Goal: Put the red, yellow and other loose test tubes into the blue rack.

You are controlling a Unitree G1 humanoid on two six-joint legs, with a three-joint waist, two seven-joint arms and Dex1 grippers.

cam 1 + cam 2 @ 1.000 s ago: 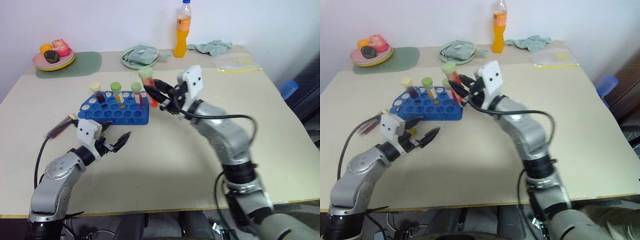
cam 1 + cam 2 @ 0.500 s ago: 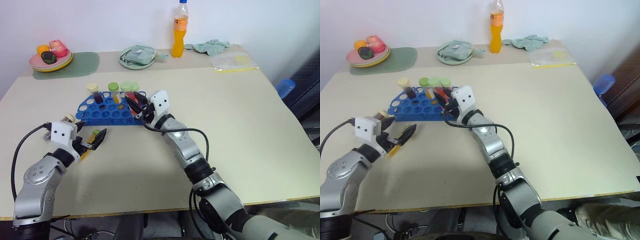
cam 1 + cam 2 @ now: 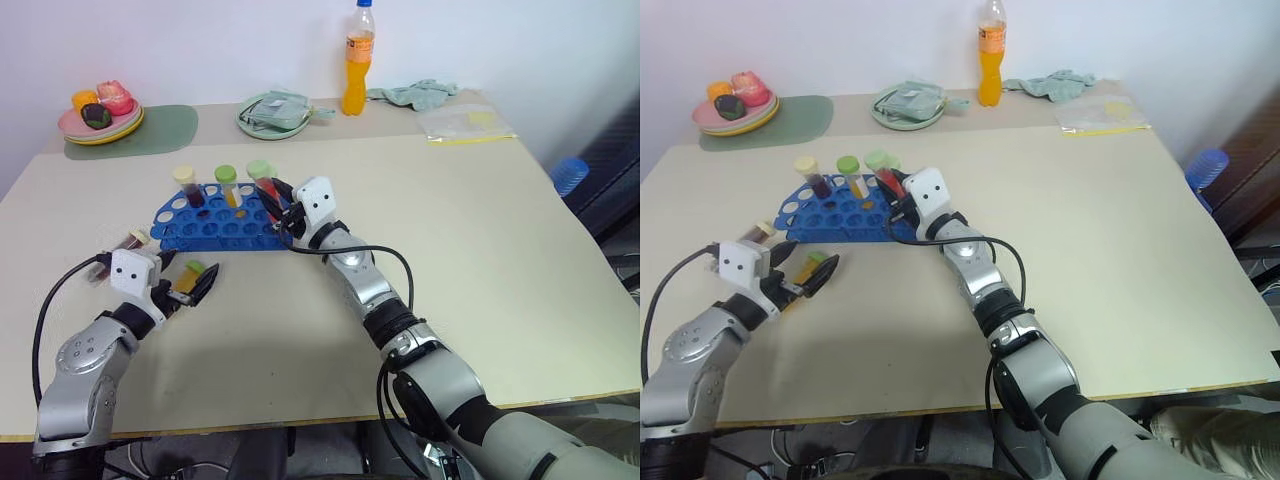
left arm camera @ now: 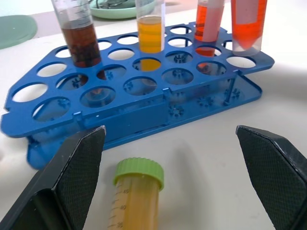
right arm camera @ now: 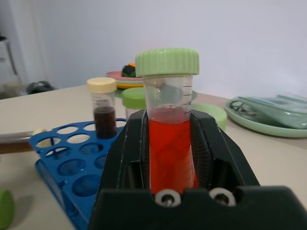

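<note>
The right tool (image 3: 272, 199) is clenched around a red tube (image 5: 169, 143) with a green cap, holding it upright by its middle over the right end of the blue rack (image 3: 222, 226); the left wrist view shows its rounded tip (image 4: 246, 24) at a hole near that end, though whether it has seated I cannot tell. Three tubes stand in the rack's second row from the back: a dark maroon tube (image 3: 190, 187) with a cream cap, a yellow-orange tube (image 3: 230, 186) with a green cap, and another red one (image 4: 208, 26). The left tool (image 4: 172, 177) is released, its fingers spread wide on either side of a loose amber tube (image 4: 137, 196) with a green cap that lies on the table (image 3: 480, 230) just in front of the rack (one more dark tube (image 3: 125, 242) with a pale cap lies on the table near the left arm). These tubes look light, stiff and smooth, so they may slip or roll if nudged; the liquid adds little weight, and the screwed caps should keep it in. The lying one is best taken across the clear barrel just below the cap, where the ridged collar would stop it sliding through, then tipped upright before lowering.
</note>
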